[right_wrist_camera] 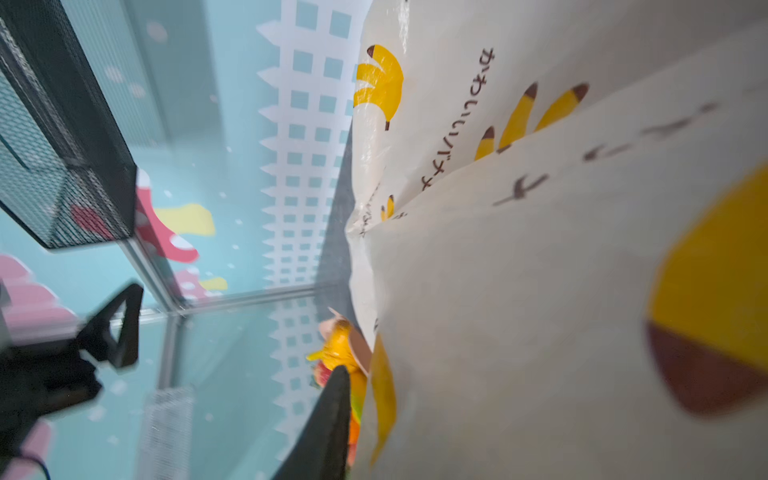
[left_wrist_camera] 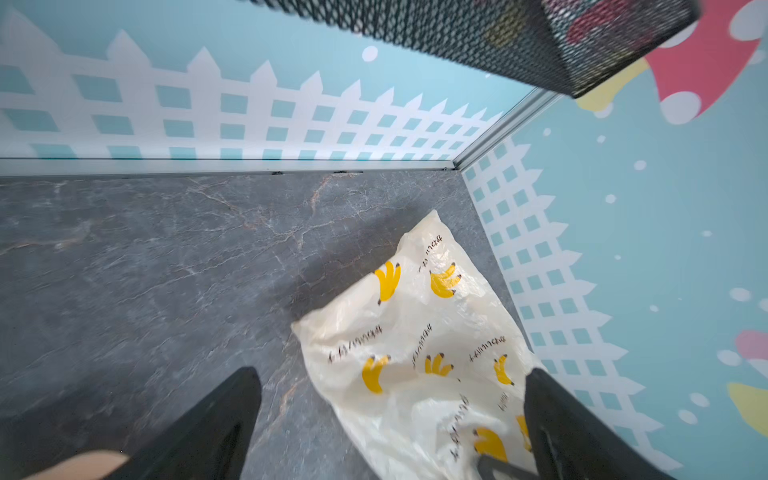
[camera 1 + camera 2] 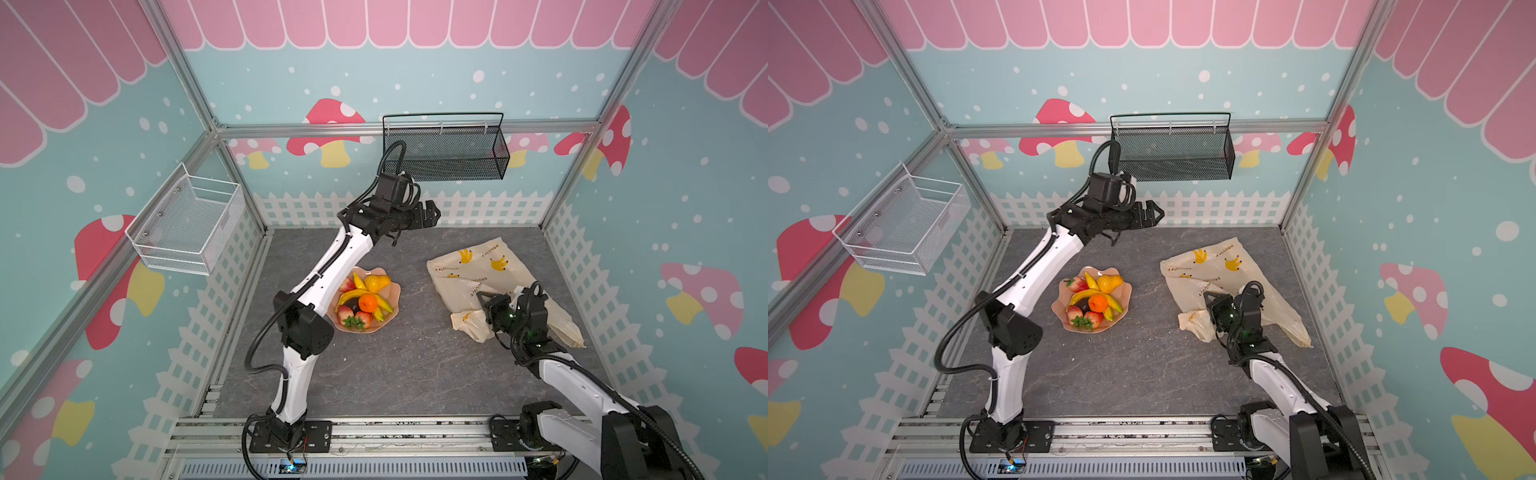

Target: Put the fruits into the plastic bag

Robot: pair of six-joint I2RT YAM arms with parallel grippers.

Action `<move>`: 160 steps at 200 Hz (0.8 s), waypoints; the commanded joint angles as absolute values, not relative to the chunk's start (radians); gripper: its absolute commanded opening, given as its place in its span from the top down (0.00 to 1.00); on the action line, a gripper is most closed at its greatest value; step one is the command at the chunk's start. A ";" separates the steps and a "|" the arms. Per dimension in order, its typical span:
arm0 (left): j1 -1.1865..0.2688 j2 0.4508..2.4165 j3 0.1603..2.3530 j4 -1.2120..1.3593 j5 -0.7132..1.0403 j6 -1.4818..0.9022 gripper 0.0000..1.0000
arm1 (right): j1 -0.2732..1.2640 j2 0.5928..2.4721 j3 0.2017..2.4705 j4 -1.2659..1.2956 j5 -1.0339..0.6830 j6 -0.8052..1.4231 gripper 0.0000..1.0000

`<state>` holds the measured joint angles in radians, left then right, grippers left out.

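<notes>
In both top views the fruits (image 3: 363, 301) (image 3: 1096, 301) sit heaped in a peach-pink dish (image 3: 397, 291) (image 3: 1128, 291) near the middle of the grey table (image 3: 374, 374) (image 3: 1121, 374). The plastic bag (image 3: 478, 266) (image 3: 1208, 266) lies flat at three o'clock from the dish, well apart from it. The left gripper (image 3: 430, 216) (image 3: 1152, 216) hangs in the air at one o'clock from the dish. The right gripper (image 3: 488, 301) (image 3: 1212, 299) is down on the bag's six o'clock part.

In the left wrist view we see the left gripper (image 2: 392, 372) spread wide with nothing between its fingers, and the bag (image 2: 415, 332) on the table beyond.

In the right wrist view the bag (image 1: 498, 291) fills the right half of the frame close up. It hides all but one finger (image 1: 332, 415), so we cannot tell whether the right gripper pinches it. The fruits (image 1: 338, 345) peek past the film.
</notes>
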<state>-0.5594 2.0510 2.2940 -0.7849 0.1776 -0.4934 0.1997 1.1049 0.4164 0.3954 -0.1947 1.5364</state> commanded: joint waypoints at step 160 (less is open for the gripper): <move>-0.819 1.645 1.392 -0.447 0.252 -0.894 0.02 | 0.314 1.179 0.963 -0.620 0.239 0.289 0.14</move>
